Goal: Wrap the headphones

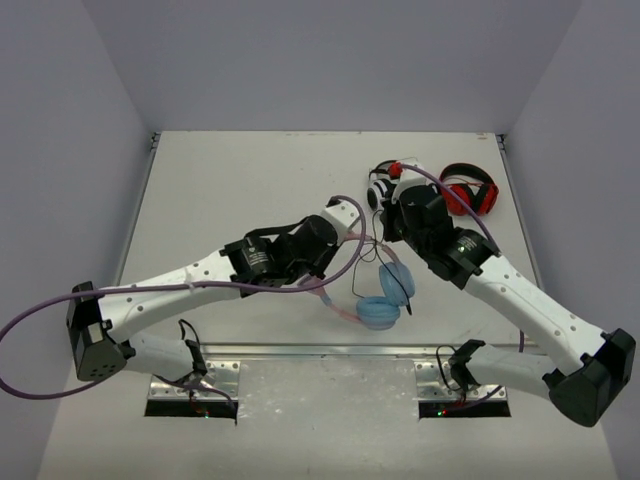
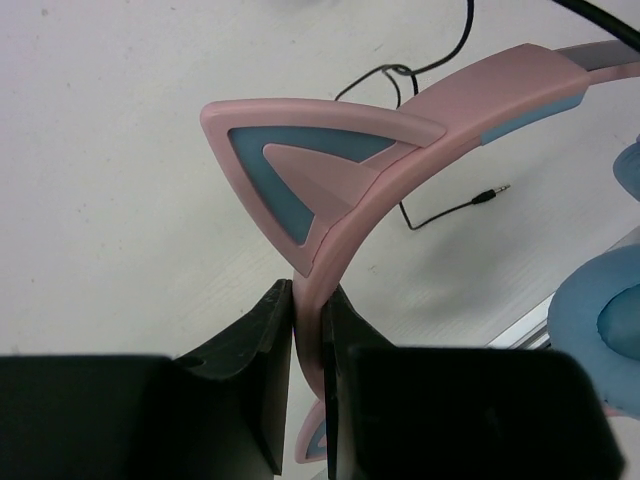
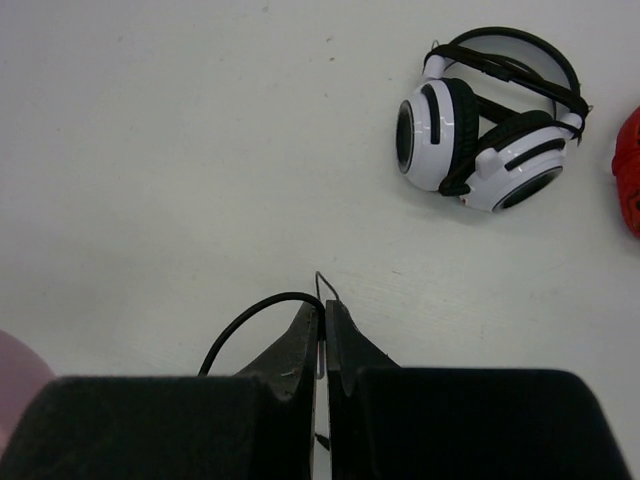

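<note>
The headphones hang in the air over the table's front middle, their two light blue ear cups toward the front edge. My left gripper is shut on the pink headband just below one cat ear. The thin black cable loops over the table behind the band, and its plug lies free. My right gripper is shut on a bend of that cable, high over the table just behind the ear cups.
A white-and-black pair of headphones lies at the back right, with a red-and-black pair beside it. The table's metal front edge runs just in front of the ear cups. Grey walls enclose the table.
</note>
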You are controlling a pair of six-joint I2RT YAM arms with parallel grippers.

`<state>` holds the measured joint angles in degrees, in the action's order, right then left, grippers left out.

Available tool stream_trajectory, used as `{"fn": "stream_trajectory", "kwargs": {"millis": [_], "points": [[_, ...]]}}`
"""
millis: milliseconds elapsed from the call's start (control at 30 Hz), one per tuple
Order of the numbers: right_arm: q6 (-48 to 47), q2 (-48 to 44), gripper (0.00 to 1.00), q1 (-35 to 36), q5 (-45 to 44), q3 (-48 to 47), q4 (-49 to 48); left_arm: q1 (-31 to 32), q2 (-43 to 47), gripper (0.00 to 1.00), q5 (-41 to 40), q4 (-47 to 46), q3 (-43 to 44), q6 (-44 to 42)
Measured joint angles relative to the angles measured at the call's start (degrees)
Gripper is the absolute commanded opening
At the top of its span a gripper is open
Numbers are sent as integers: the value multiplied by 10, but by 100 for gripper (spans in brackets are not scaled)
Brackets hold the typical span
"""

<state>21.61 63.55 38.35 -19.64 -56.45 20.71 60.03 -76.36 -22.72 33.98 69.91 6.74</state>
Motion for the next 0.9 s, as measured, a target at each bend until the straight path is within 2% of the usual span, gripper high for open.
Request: {"fn": "stream_trajectory", "kwargs": {"millis": [200, 467, 533, 567, 700, 733, 900], "points": [[-6, 3, 1, 0, -5, -1, -6, 0, 57, 0, 13, -13, -15, 2], [-9, 0, 1, 1, 114, 13, -82, 0, 107, 0, 23, -45, -15, 12], [-11, -10, 6, 1, 159, 38, -126, 0, 119, 0, 23, -44, -16, 13], [-11, -18, 15, 0, 188, 55, -153, 0, 127, 0, 23, -45, -17, 13], [-13, -37, 33, 0, 298, 114, -242, 0, 168, 0, 26, -76, -22, 29], [-11, -34, 40, 0, 325, 122, -264, 1, 180, 0, 25, -89, -21, 36], [7, -4, 40, 1, 424, 128, -372, 1, 223, 0, 22, -136, -20, 63]]}}
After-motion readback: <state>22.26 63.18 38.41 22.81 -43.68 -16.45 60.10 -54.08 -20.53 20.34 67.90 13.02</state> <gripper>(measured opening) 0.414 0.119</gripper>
